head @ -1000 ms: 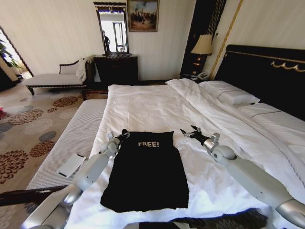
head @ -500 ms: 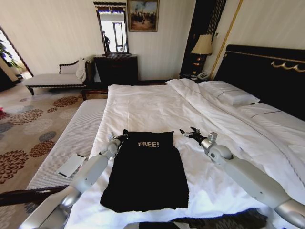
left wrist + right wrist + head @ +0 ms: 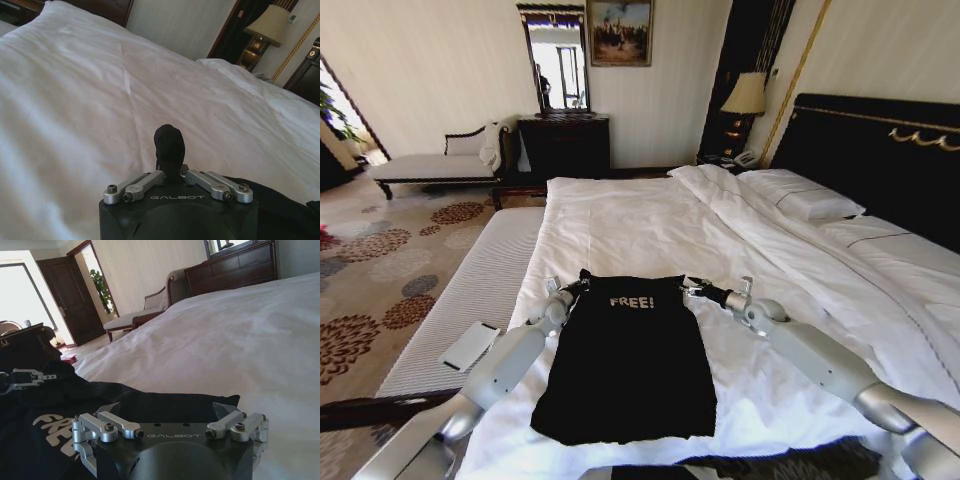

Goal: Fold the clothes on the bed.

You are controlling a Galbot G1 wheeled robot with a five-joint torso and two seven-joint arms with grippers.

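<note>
The clothes, a black T-shirt (image 3: 625,360) with a white "FREE!" print, lie as a narrow rectangle on the white bed (image 3: 620,220). At the shirt's upper left corner my left gripper (image 3: 578,284) is shut on a pinched-up lump of black fabric (image 3: 169,144). My right gripper (image 3: 692,290) sits at the upper right corner. Its fingers (image 3: 112,412) stand wide open just over the shirt's edge (image 3: 165,402), holding nothing. The right wrist view also shows the left gripper (image 3: 25,377) across the shirt.
White pillows (image 3: 810,200) and a turned-back duvet lie to the right, before the dark headboard (image 3: 880,150). A pale bench (image 3: 470,290) with a flat white object (image 3: 470,346) runs along the bed's left side. Dresser (image 3: 565,145), chaise (image 3: 430,165) and lamp (image 3: 745,95) stand farther back.
My right gripper has moved left across the sheet to the shirt's upper right corner. The left gripper and the shirt have hardly moved.
</note>
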